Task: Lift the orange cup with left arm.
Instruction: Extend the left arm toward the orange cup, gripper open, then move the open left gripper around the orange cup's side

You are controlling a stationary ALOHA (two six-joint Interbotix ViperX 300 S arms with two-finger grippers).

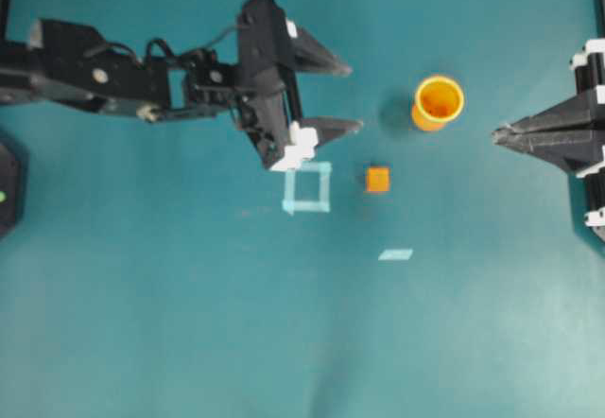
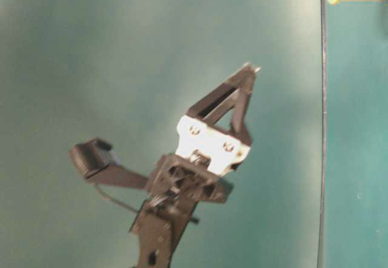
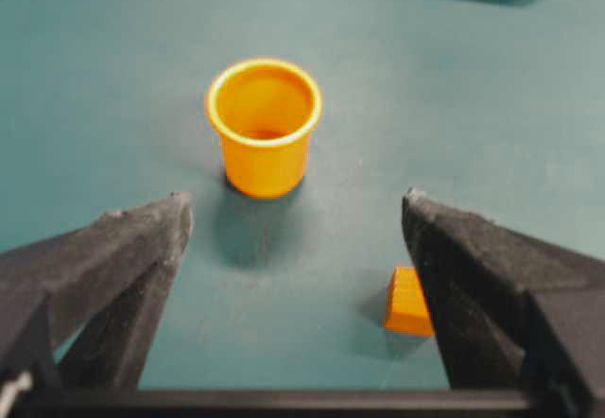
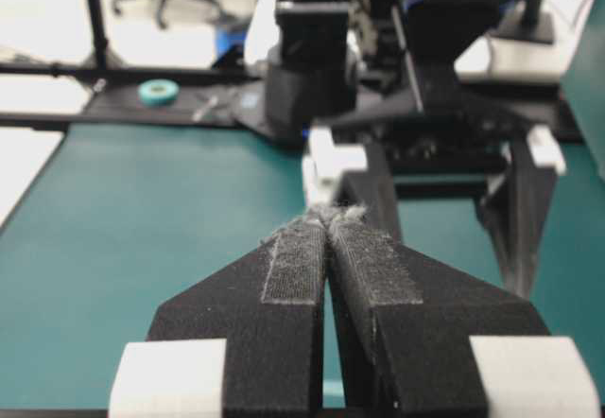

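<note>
The orange cup (image 1: pixel 438 102) stands upright on the teal table, right of centre. My left gripper (image 1: pixel 354 96) is open and empty, its jaws spread wide and pointing at the cup from the left, a short gap away. In the left wrist view the cup (image 3: pixel 264 125) stands ahead of the open gripper (image 3: pixel 295 205), a little left of the midline. My right gripper (image 1: pixel 498 135) is shut and empty, pointing left, to the right of the cup. In the right wrist view its pads (image 4: pixel 328 217) are pressed together.
A small orange cube (image 1: pixel 377 180) lies below and left of the cup; in the left wrist view it (image 3: pixel 406 303) sits beside the right finger. A pale tape square (image 1: pixel 307 189) and a tape strip (image 1: pixel 395 254) mark the table.
</note>
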